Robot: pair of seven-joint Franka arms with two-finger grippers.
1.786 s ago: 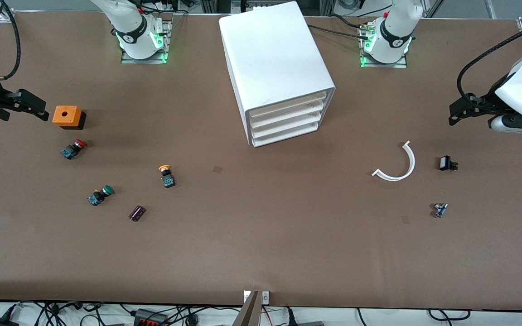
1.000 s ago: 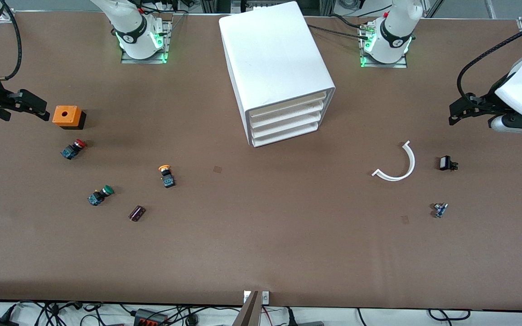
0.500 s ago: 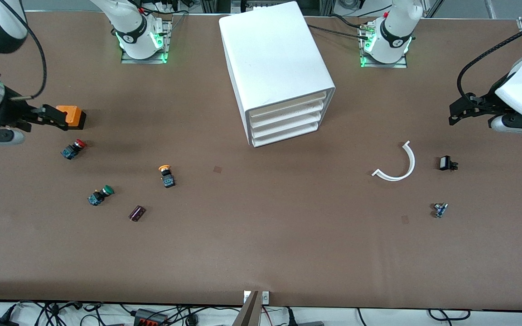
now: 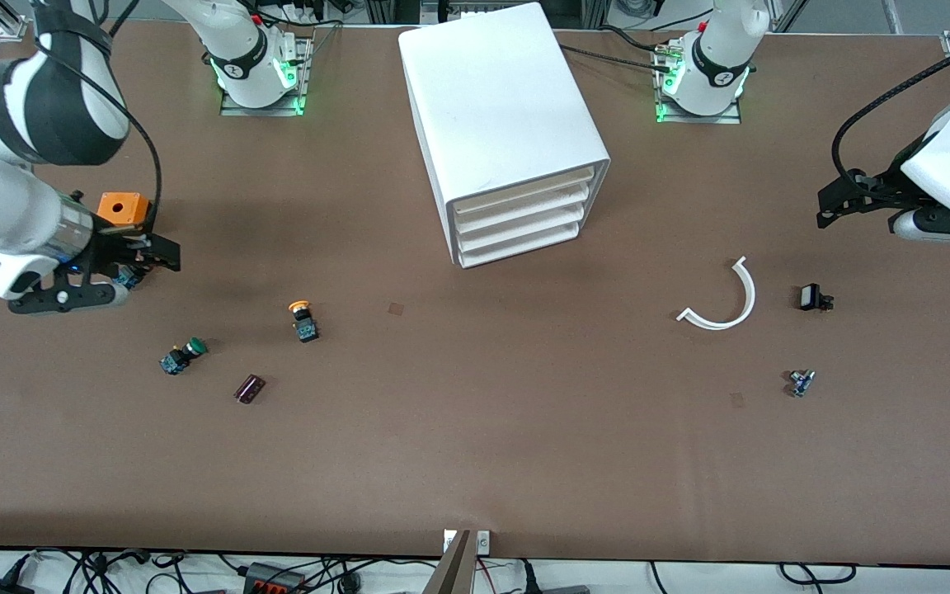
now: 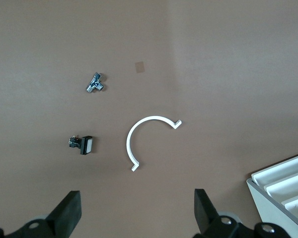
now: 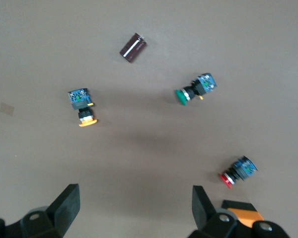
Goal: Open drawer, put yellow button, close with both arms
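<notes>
Nearest the front camera on the brown desk (image 4: 475, 462), a dark cylindrical part (image 4: 249, 388) and a small metal piece (image 4: 801, 382) are seen, at the right arm's and left arm's ends respectively. Slightly farther, the green-capped button (image 4: 182, 355) is noted. Farther again lies the yellow button (image 4: 303, 320), on its side, untouched, well apart from both hands. A white curved strip (image 4: 722, 299) and a black switch (image 4: 814, 297) lie toward the left arm's end. The right hand (image 4: 163, 254) is held open, empty, over the red-capped button (image 6: 238, 171), beside the orange box (image 4: 122, 209). The left hand (image 4: 836, 205) waits open and empty at its end of the desk. Farthest, the white drawer cabinet (image 4: 500, 124) stands with all drawers shut.
</notes>
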